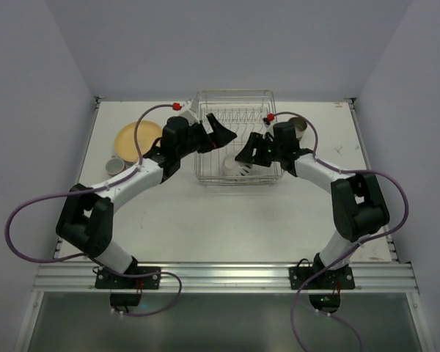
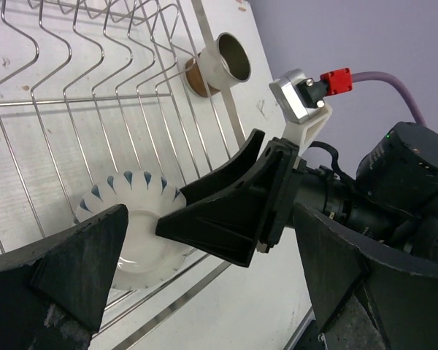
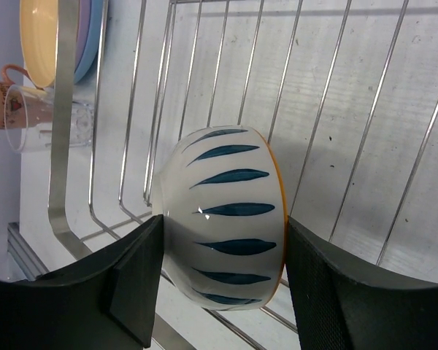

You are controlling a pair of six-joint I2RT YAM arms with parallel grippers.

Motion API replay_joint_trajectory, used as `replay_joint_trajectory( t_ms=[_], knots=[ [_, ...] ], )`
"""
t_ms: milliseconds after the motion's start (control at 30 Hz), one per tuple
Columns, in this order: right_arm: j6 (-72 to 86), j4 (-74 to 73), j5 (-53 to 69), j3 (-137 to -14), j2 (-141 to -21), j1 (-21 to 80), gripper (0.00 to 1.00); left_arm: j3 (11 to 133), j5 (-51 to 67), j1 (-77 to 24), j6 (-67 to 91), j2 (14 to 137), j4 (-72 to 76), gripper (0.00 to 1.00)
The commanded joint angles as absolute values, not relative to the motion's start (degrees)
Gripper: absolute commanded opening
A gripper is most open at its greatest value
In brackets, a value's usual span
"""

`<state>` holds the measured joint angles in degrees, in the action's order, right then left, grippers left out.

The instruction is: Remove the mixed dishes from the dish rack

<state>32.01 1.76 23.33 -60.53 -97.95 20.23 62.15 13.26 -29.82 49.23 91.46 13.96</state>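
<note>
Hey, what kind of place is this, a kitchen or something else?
Most likely a robot test booth, not a kitchen: plain walls box in a white table, the left arm and right arm are bolted to an aluminium rail, and a dish rack holds a striped bowl.

Both are the same build: left arm (image 1: 128, 187) and right arm (image 1: 315, 172) have white tube links, chunky black joint housings and black base plates (image 1: 125, 277). A purple cable (image 1: 15, 220) loops off each, ending in a red plug (image 2: 336, 79) by a silver block (image 2: 298, 95) on a white bracket. Left end effector (image 1: 218, 132) and right end effector (image 1: 247, 150) have matte black wedge fingers (image 3: 336, 292). There's a tiny green LED (image 2: 388, 135) on the wrist housing.
</note>
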Motion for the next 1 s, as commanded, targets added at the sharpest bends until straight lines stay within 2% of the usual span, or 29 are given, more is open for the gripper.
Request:
replay_joint_trajectory(
  t_ms=[0,67,200,633,967],
  knots=[
    [30.41,5.63,21.98,-60.38,-92.82,20.92,0.29,61.61,11.17,-30.24,45.97,86.05,12.13,1.00],
    [29.45,5.01,20.66,-60.47,-92.37,21.44,0.28,61.17,10.29,-30.32,44.92,83.69,10.73,1.00],
    [27.43,3.87,16.36,-61.08,-91.58,22.85,0.00,61.00,8.27,-30.32,43.33,79.99,7.57,1.00],
    [24.17,1.76,1.85,-63.72,-89.38,26.98,0.00,60.82,0.27,-30.23,36.65,68.91,-3.16,1.00],
    [18.47,-5.18,-9.83,-75.31,-92.37,30.14,0.00,61.35,-2.11,-30.15,33.22,67.15,-6.15,1.00]
  ],
)
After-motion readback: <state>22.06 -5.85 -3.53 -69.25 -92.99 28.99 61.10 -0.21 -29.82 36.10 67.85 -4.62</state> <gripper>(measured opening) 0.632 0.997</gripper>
